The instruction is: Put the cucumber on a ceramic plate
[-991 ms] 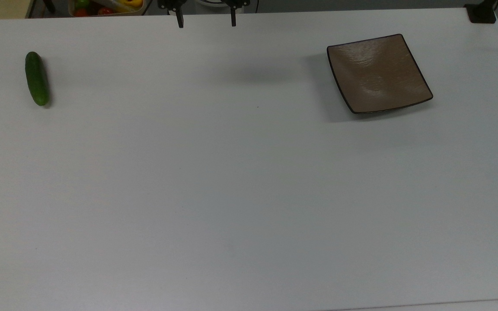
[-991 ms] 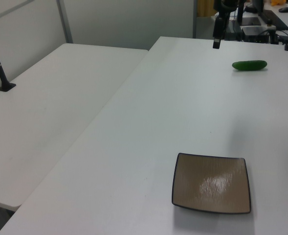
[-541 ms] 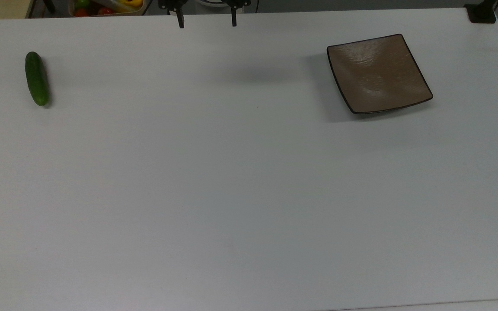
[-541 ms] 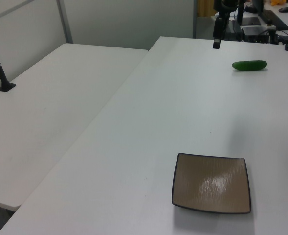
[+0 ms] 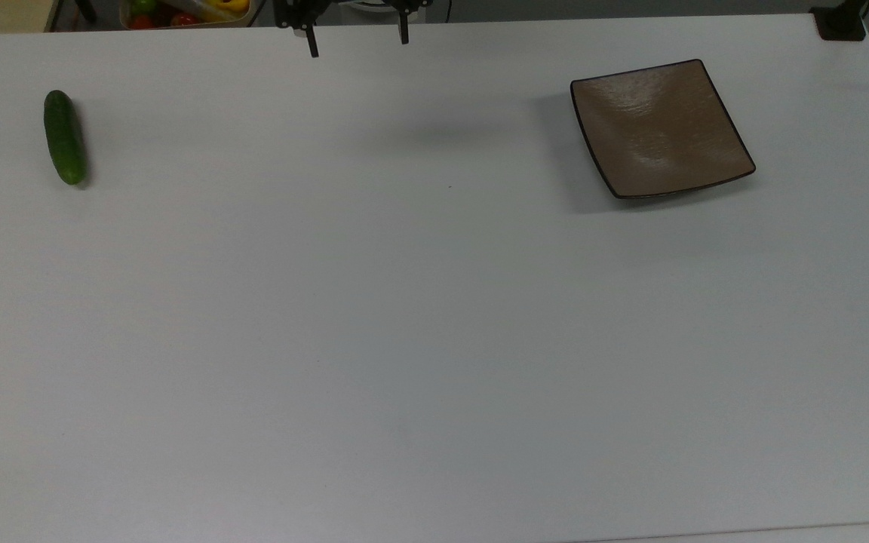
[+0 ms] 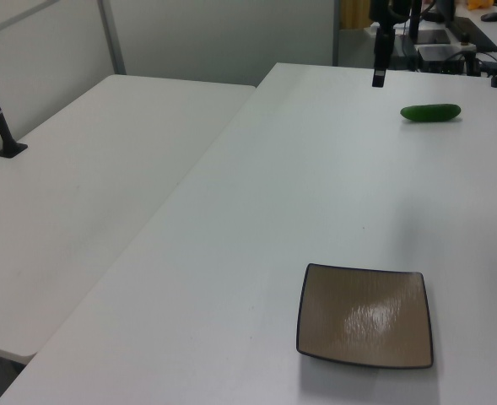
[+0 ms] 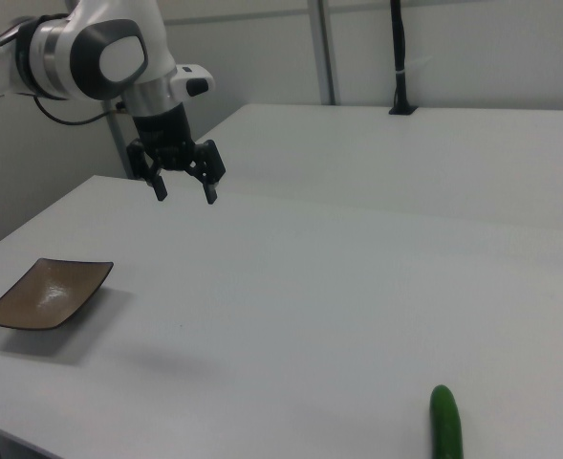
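White tabletop (image 5: 404, 317) is seen bare in the middle. Square glossy brown ceramic plate (image 5: 661, 128) is seen at the top view's right, short dark green cucumber (image 5: 64, 137) well apart at the top view's left. Black two-finger tool (image 7: 185, 191) is held above the tabletop, fingers spread apart, nothing gripped.

We see a big white table (image 6: 316, 194). A brown square plate (image 6: 364, 316) sits near the bottom of the left view, flat on the table. A green cucumber (image 6: 430, 112) lies far from it, near the top right. A dark gripper finger (image 6: 379, 63) hangs above the table, far from the cucumber. Another white table (image 6: 88, 177) stands on the left.
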